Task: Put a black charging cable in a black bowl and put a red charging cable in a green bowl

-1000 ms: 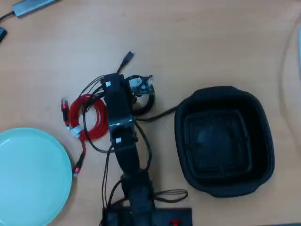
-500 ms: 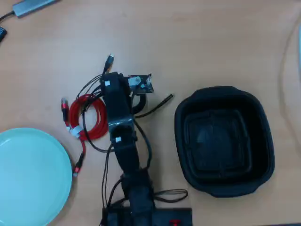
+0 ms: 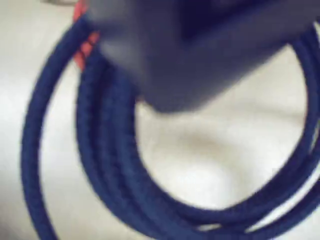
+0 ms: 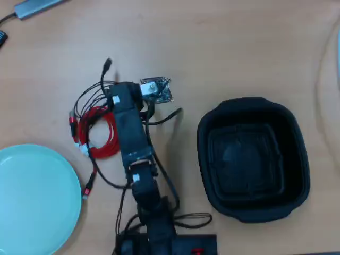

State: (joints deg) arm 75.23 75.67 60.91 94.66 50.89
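Note:
The black charging cable (image 4: 91, 99) hangs coiled from my gripper, just above the table, its plug (image 4: 108, 64) pointing up the overhead view. My gripper (image 4: 121, 99) holds the coil's right side. In the wrist view the coil (image 3: 115, 165) fills the frame and looks dark blue, with one blurred dark jaw over its top; the jaws are nearly closed, on the cable. The red charging cable (image 4: 99, 134) is coiled just below the black one, partly under my arm; a bit of it (image 3: 82, 50) shows in the wrist view. The green bowl (image 4: 32, 196) sits at lower left, the black bowl (image 4: 253, 159) at right, both empty.
A grey device (image 4: 37, 6) with a cord lies at the top left edge. My arm's base and its wires (image 4: 175, 218) are at the bottom centre. A small circuit board (image 4: 155, 89) sits on my wrist.

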